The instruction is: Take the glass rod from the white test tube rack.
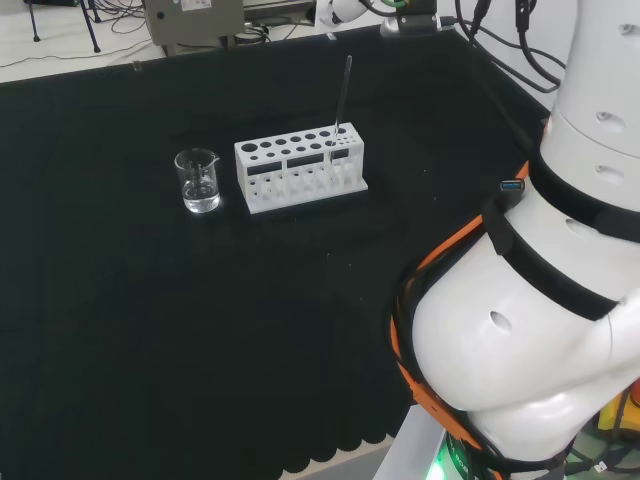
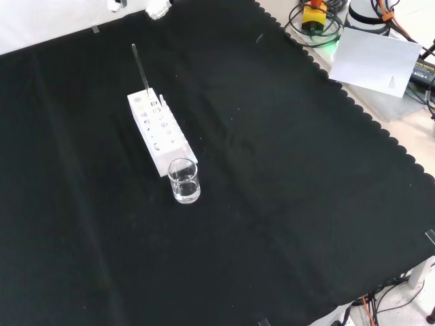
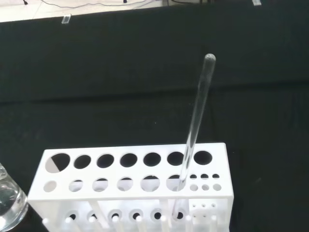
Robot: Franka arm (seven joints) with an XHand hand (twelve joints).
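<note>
Currently: approach stage, by my reading; you have the rod untouched and standing in the rack.
Beaker (image 2: 184, 180): clear glass with a little liquid, just beside the rack's near end in the front view; keep your path away from it.
Rack (image 2: 160, 132): white test tube rack on the black cloth (image 2: 285, 204), your landmark for everything below.
Glass rod (image 3: 195, 123): seated in a hole close to the rack's small-hole end, leaning slightly, its upper length well clear above the rack top.
Hand: I cannot tell its state from these views.
Advice: come down on the rod's free upper part, pinch it there, and lift along its lean so it slides from the hole without dragging the rack.
Risk: a sideways pull could tip the rack toward the beaker.
</note>
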